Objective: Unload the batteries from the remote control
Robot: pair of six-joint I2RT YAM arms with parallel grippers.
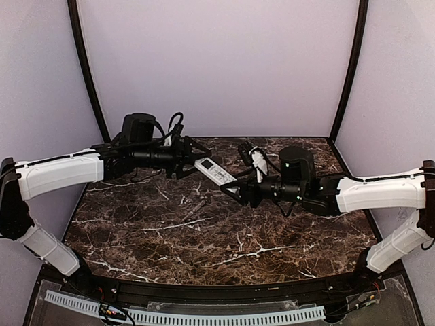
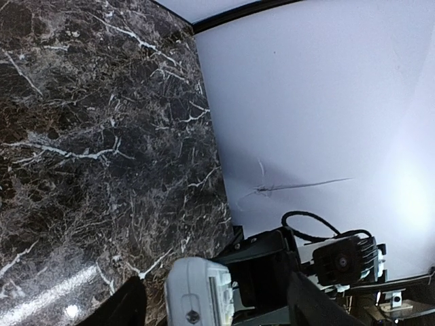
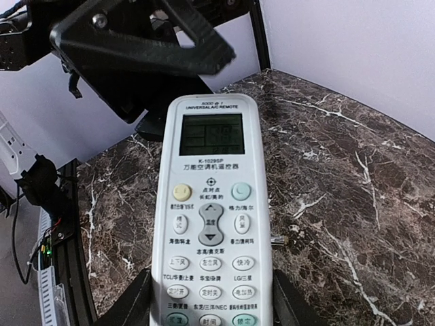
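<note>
Remote control point(image 3: 214, 224): slim white rect. unit, rounded corners, "UNIVERSAL A/C REMOTE" printed at the top. Grey LCD sits at one end. Below it are a yellowish round btn, a pale-green round btn, an oval up/down rocker, then rows of white btns w/ Chinese labels.

It's held clear above the counter point(image 1: 204, 238), over the counter's rear-middle, front face up. It lies diagonal, LCD end toward the counter's back-left. The btn end is gripped in the right pincer point(image 3: 214, 309). The LCD end sits inside the left pincer point(image 2: 211, 309), gaps both sides. Back side is hidden.
</note>
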